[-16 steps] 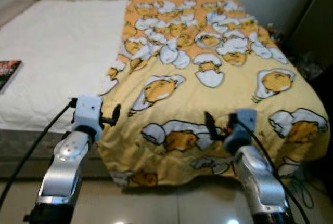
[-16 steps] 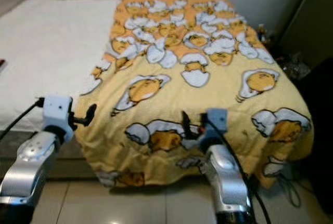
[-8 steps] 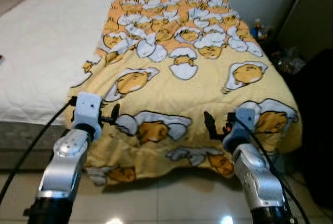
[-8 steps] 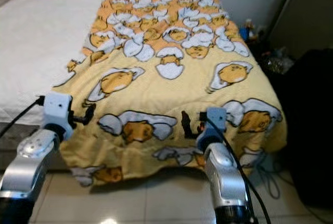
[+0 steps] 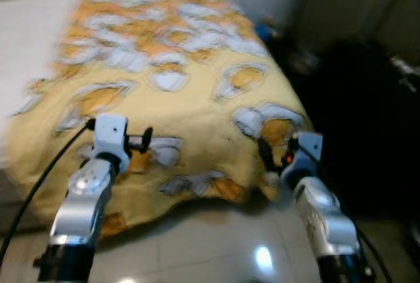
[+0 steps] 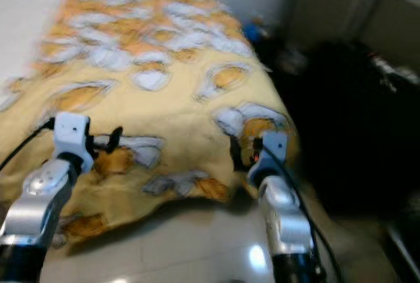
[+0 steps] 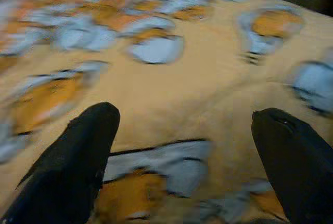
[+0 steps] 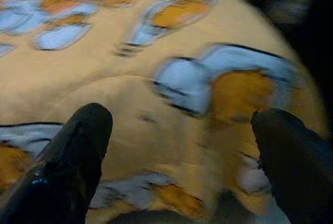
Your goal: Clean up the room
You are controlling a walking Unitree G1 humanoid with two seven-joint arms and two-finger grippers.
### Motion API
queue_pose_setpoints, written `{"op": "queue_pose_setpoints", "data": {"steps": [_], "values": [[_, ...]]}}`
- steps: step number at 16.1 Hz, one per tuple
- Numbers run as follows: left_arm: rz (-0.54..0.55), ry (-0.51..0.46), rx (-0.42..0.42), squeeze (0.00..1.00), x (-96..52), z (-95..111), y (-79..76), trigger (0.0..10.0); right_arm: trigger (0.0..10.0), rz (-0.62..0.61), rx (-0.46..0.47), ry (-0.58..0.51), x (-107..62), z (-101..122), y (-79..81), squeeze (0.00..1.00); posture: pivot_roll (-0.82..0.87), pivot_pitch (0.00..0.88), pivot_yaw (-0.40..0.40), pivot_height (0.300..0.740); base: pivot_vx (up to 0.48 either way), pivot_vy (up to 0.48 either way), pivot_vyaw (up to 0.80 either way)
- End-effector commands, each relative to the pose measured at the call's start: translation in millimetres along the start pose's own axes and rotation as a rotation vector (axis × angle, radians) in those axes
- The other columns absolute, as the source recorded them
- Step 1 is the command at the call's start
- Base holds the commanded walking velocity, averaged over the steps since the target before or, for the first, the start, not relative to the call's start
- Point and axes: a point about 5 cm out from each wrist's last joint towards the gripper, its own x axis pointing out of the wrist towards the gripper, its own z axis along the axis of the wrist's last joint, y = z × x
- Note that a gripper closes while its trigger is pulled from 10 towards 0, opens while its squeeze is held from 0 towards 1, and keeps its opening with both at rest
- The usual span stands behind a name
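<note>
left hand spread wide, yellow blanket beyond

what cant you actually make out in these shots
- Dark area right of the bed, head views: shadow and motion blur hide what stands there.
- Blue item by the bed's far corner: too blurred to identify.
- Blanket prints: smeared by blur.
- Under the blanket's hanging edge: covered by the blanket.

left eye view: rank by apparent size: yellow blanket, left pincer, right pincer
1. Yellow egg-print blanket, by far the largest.
2-3. Left pincer and right pincer look about alike; frame is blurred and both sit close to the camera, so I won't rank them.
</note>
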Motion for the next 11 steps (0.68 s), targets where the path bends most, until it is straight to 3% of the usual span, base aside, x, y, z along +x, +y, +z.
{"op": "queue_pose_setpoints", "data": {"steps": [1,7,11], "values": [[-0.003,0.0,0.018,0.0,0.2,0.7,1.2,10.0,10.0,-0.012,0.001,-0.006,1.3,2.7,-1.5,0.0,-0.04,0.0,0.0,0.74,0.0,0.0,-0.8],[-0.031,-0.022,-0.014,0.0,0.7,4.2,-1.2,10.0,10.0,-0.009,-0.027,-0.003,1.9,2.4,-1.8,0.0,-0.04,0.0,0.003,0.74,0.0,0.0,-0.8],[-0.016,-0.018,-0.036,0.0,0.7,3.2,2.8,10.0,10.0,-0.007,-0.03,-0.003,1.7,3.0,0.3,0.0,-0.04,0.0,0.003,0.74,0.339,0.0,-0.8]]}}
